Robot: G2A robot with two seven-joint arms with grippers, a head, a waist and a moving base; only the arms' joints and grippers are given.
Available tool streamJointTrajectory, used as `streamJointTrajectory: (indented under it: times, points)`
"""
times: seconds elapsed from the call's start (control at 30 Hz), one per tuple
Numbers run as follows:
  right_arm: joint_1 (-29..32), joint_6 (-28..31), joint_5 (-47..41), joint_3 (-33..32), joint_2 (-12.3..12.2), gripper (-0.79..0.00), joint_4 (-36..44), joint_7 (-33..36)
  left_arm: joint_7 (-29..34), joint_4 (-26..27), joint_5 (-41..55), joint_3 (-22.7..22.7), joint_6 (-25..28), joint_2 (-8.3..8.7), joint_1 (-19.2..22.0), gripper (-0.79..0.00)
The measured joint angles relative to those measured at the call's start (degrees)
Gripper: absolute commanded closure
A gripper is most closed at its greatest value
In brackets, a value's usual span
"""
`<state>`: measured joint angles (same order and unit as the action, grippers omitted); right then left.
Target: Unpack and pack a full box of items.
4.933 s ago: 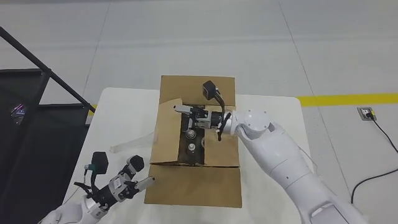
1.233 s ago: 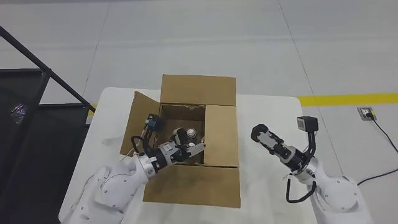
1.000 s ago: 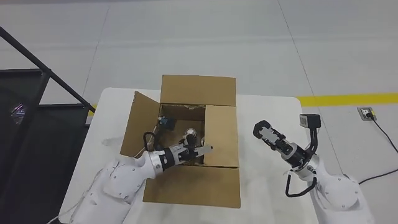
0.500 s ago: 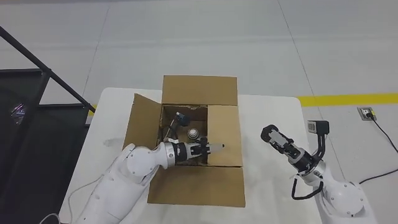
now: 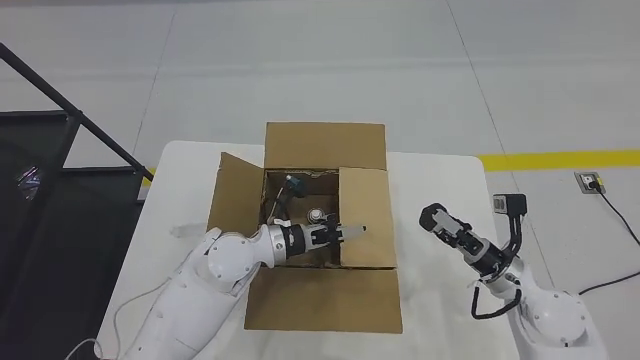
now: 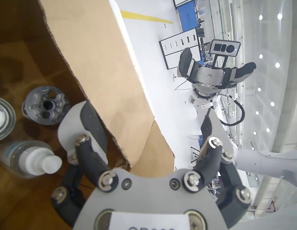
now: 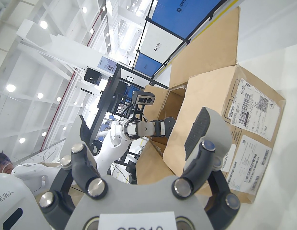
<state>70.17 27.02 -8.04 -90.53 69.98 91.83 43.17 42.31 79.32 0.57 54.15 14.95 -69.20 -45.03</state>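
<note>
The open cardboard box [image 5: 325,145] stands mid-table with all its flaps but the right one folded out. My left gripper [image 5: 338,232] is inside it, open, with the right-hand flap [image 6: 91,48] between its fingers: one finger [image 6: 83,120] inside the box, the other outside. Below it stand a grey spool-like part [image 6: 45,101], a clear bottle with a white cap [image 6: 28,161] and a can [image 6: 0,120]. My right gripper [image 5: 437,218] hangs open and empty above the table to the right of the box [image 7: 203,89].
The box's near flap [image 5: 325,300] lies flat toward the table's front edge. Bare white table [image 5: 440,175] shows on both sides of the box. A black frame [image 5: 60,110] stands off the table's left.
The right arm left the box and pulled back to the right. The left flap swung open. The left arm came in over it to the right flap. The box slid slightly right.
</note>
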Motion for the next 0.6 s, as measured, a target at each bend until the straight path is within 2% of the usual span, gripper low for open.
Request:
streamJointTrajectory:
  times: [0.37, 0.6]
  points:
    - [-9.5, -4.9, 2.4, 6.3, 0.2, -0.785, -12.5, -0.4, -0.5, -3.8, 0.9, -1.6, 0.2, -0.89, -0.2, -0.785]
    - [-14.5, -5.7, 2.8, 10.7, 0.7, -0.785, -19.5, 0.7, -1.1, -3.6, 1.4, -1.7, 1.7, -1.21, -0.8, -0.785]
